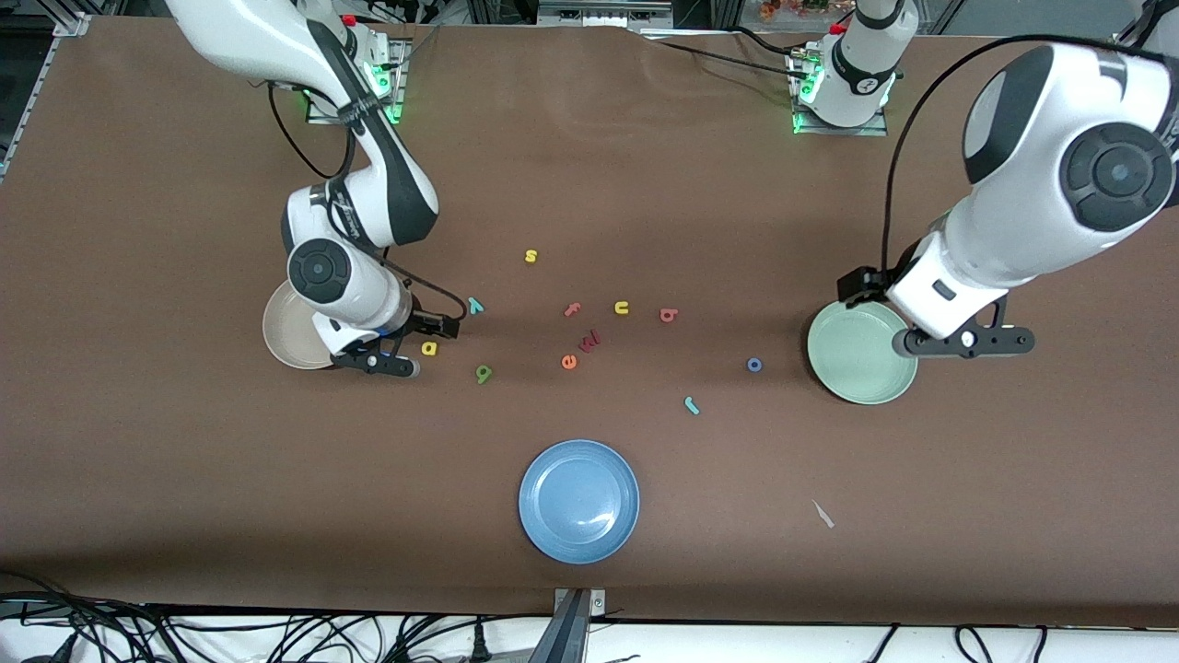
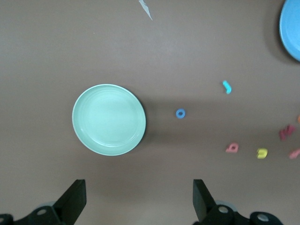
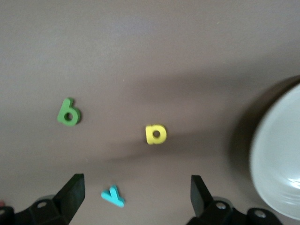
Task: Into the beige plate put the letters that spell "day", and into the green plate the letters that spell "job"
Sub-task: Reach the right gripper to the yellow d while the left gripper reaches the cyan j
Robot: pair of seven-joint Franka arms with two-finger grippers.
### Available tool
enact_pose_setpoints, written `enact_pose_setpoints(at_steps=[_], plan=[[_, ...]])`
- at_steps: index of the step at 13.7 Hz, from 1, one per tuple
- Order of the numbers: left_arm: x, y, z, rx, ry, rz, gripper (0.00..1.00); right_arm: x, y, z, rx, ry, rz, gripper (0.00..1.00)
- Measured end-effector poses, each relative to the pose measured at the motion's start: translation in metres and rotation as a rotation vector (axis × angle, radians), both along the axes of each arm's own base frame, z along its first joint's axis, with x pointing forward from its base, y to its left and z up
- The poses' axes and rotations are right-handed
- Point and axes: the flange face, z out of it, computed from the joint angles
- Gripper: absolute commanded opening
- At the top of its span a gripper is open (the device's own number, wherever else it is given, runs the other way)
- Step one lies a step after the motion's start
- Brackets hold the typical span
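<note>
Blue plate [image 1: 578, 500]: nearest the camera, held no letters.
Right gripper [image 1: 375, 361]: fingers spread, hung beside "a" [image 1: 429, 348], apparently lining up.
Left gripper [image 1: 963, 342]: spread, moved over green plate [image 1: 852, 379].

Table layout. The plate at the right arm's end [image 1: 279, 333] lies partly under the right gripper [image 1: 378, 364], with "a" [image 1: 429, 348] just beside that gripper. "y" [image 1: 475, 306] lies farther from the front camera than "a", and "d" [image 1: 483, 373] nearer. At mid-table are "s" [image 1: 531, 256], "f" [image 1: 572, 310], "u" [image 1: 622, 308], "b" [image 1: 670, 315] and "e" [image 1: 568, 362]. "o" [image 1: 754, 365] and "j" [image 1: 691, 405] lie near the plate at the left arm's end [image 1: 852, 364], whose rim the left gripper [image 1: 963, 341] overhangs. The third plate [image 1: 578, 500] lies nearest the camera.
</note>
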Motion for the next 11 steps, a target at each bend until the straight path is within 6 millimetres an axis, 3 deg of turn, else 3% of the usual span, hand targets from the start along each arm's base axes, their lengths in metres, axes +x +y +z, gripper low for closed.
enact_pose_setpoints(at_steps=[2, 5, 6, 8, 11], plan=[[0.013, -0.013, -0.019, 0.012, 0.011, 0.085, 1.0, 0.0, -0.001, -0.021, -0.005, 0.014, -0.031, 1.0], [0.037, -0.036, -0.067, 0.023, 0.011, 0.204, 0.98, -0.001, -0.006, -0.04, -0.017, 0.03, -0.044, 0.99], [0.045, -0.046, -0.086, 0.018, -0.008, 0.254, 0.98, -0.001, -0.007, -0.044, -0.019, 0.03, -0.046, 0.93], [0.056, -0.075, -0.128, 0.005, -0.041, 0.349, 0.94, 0.0, -0.01, -0.051, -0.022, 0.03, -0.036, 0.92], [0.053, -0.122, -0.176, -0.017, -0.028, 0.429, 0.94, 0.003, -0.017, -0.059, -0.018, 0.013, -0.006, 0.92]])
